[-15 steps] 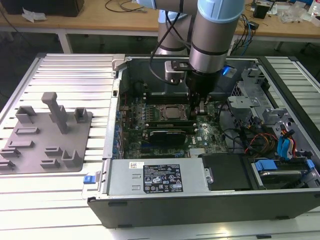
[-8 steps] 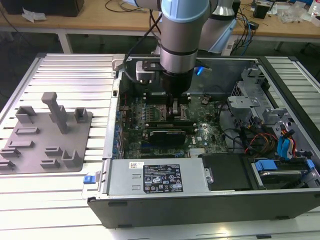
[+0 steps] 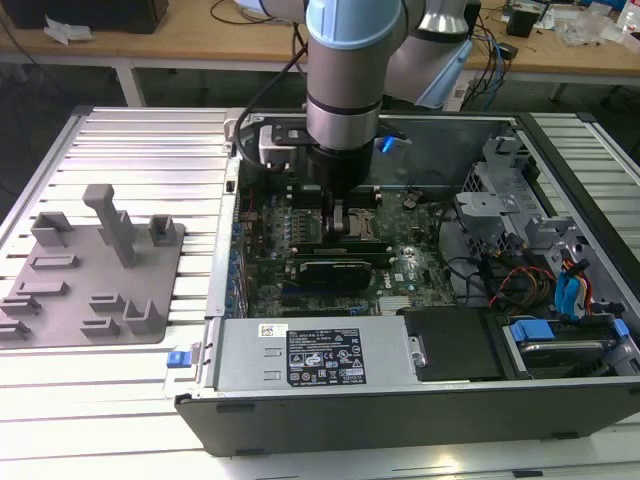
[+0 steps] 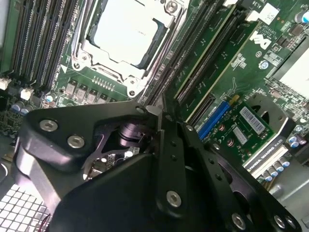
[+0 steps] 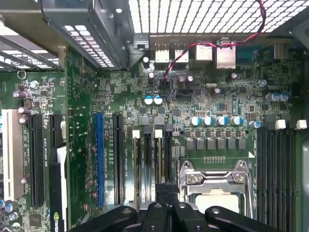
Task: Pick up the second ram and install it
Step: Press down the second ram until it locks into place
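My gripper (image 3: 338, 228) reaches straight down into the open computer case (image 3: 210, 300), onto the motherboard just beside the silver CPU socket (image 5: 215, 186). Its black fingers are shut, tips pressed together with nothing showing between them, in both wrist views (image 4: 155, 112) (image 5: 162, 191). Two slim green sticks stand seated in memory slots with an empty one between them. The one running under the fingertips looks like the second ram (image 5: 160, 159); the other (image 5: 147, 159) lies alongside it. Whether the fingertips touch the ram's top edge is hidden by the fingers.
A grey fixture plate (image 3: 90, 270) with blocks lies on the slatted table at the exterior view's left. Inside the case are a long black card (image 3: 335, 270), the power supply (image 3: 315, 350), drive cages (image 3: 500, 200) and loose cables (image 3: 520, 285).
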You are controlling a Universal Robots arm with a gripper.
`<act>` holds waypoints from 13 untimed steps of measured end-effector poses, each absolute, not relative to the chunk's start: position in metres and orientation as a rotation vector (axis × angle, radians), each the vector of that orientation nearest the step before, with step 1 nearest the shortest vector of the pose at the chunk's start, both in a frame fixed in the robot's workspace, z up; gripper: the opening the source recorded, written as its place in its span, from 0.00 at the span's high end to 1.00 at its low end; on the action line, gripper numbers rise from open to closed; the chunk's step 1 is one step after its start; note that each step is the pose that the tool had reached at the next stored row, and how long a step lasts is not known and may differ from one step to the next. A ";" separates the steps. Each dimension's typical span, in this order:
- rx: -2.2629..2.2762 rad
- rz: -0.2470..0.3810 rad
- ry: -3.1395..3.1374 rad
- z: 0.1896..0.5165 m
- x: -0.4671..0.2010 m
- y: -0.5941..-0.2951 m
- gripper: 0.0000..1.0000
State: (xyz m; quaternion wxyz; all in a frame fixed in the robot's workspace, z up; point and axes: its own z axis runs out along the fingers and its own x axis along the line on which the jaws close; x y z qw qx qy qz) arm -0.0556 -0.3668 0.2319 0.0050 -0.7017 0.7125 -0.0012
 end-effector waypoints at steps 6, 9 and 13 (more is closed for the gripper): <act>-2.198 -0.004 2.232 0.229 -0.058 -0.367 0.92; -2.197 -0.004 2.231 0.229 -0.057 -0.367 0.92; -2.197 -0.004 2.231 0.241 -0.057 -0.367 0.92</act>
